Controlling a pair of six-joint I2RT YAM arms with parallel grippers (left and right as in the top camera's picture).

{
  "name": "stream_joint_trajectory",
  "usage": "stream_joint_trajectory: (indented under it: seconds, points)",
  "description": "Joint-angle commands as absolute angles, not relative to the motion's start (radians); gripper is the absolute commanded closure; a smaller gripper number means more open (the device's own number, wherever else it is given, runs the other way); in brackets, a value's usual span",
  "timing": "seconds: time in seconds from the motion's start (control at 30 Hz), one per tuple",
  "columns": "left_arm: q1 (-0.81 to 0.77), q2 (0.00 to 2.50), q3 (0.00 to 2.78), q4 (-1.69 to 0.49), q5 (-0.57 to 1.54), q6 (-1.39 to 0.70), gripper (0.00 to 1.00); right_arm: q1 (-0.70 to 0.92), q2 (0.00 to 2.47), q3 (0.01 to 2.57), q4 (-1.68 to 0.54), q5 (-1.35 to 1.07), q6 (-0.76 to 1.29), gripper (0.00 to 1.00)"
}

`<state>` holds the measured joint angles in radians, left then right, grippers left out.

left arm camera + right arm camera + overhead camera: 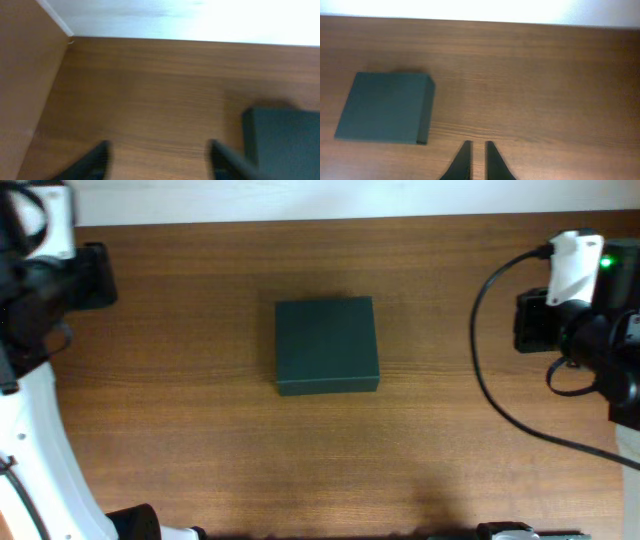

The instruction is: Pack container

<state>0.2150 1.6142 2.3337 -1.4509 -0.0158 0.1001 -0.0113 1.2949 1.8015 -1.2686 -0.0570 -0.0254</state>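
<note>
The container (327,345) is a dark green-black square box lying closed on the middle of the wooden table. It also shows at the lower right of the left wrist view (286,142) and at the left of the right wrist view (382,107). My left gripper (157,152) is open and empty, its fingers wide apart over bare wood to the left of the box. My right gripper (476,146) is shut and empty, over bare wood to the right of the box's near corner. Both are apart from the box.
The left arm (50,285) sits at the table's far left and the right arm (565,310) at the far right, with a black cable (490,380) looping beside it. A white wall runs along the table's back edge (320,220).
</note>
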Motion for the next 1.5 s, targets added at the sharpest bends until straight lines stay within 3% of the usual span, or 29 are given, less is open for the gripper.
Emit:
stream_joint_trajectory:
  seconds: [0.0,0.03,0.13,0.2,0.23,1.2,1.47]
  points:
    - [0.258,1.617,2.332,-1.447,-0.012,0.090,0.01,-0.049,1.282,1.803,-1.266,-0.073,-0.018,0.71]
    - [0.261,1.617,2.332,-1.447,-0.012,0.090,0.01,-0.048,1.282,1.803,-1.264,-0.074,-0.018,0.58]
    - [0.261,1.617,2.332,-1.445,-0.010,0.090,0.01,-0.048,1.282,1.803,-1.264,-0.074,-0.018,0.34]
    - [0.261,1.617,2.332,-1.431,0.017,0.091,0.01,-0.048,1.283,1.803,-1.265,-0.074,-0.018,0.06]
    - [0.261,1.617,2.332,-1.428,0.019,0.091,0.01,-0.048,1.283,1.803,-1.265,-0.074,-0.018,0.01]
    - [0.261,1.617,2.332,-1.459,0.019,0.091,0.01,-0.046,1.291,1.803,-1.292,-0.177,-0.018,0.01]
    - [0.261,1.617,2.332,-1.459,0.019,0.091,0.01,-0.046,1.173,1.736,-0.991,-0.251,-0.018,0.01]
